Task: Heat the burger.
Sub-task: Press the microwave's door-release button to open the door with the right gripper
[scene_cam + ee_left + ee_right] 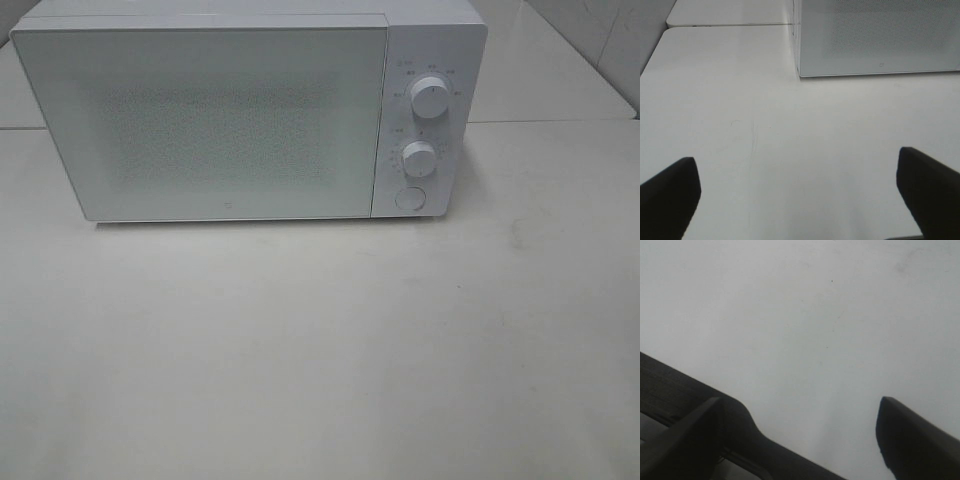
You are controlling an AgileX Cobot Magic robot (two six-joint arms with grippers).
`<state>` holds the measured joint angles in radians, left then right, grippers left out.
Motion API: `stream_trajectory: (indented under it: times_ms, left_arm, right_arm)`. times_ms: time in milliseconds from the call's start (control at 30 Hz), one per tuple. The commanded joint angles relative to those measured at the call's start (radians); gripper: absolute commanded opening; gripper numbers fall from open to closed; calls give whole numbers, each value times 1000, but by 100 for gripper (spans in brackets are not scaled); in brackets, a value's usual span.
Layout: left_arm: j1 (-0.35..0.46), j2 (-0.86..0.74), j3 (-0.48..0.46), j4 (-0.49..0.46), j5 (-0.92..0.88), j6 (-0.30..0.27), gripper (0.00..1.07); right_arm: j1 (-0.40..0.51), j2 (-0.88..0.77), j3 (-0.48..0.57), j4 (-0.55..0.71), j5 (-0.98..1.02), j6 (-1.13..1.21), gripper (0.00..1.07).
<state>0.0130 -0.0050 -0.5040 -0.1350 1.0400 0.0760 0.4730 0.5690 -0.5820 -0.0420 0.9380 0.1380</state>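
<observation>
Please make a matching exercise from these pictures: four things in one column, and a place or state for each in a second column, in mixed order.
Things:
1. microwave door
2. upper knob
3. round button
4. left claw

Places or states:
a. open, above the table
b. lowest on the control panel
c. closed
d. highest on the control panel

Pairs: 1-c, 2-d, 3-b, 4-a.
</observation>
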Motion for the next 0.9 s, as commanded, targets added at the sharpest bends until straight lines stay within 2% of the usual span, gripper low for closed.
stream_trajectory:
  times_ms: [33, 233, 333, 600, 900]
  left_arm:
    - [1, -24, 3, -1, -2, 2, 100]
    - [1, -24, 3, -1, -2, 2, 100]
    - [1, -24, 3, -1, -2, 2, 100]
    - [1, -24, 3, -1, -2, 2, 100]
    - [1, -24, 3, -1, -2, 2, 100]
  right_arm:
    - [-60, -92, 38, -17, 45, -3, 78]
    - [-153, -211, 51, -16, 59, -17, 76]
    - [-158, -232, 51, -16, 61, -17, 76]
    - [-235, -423, 57, -8, 77, -18, 76]
    - [-249, -563, 75, -7, 100, -23, 76]
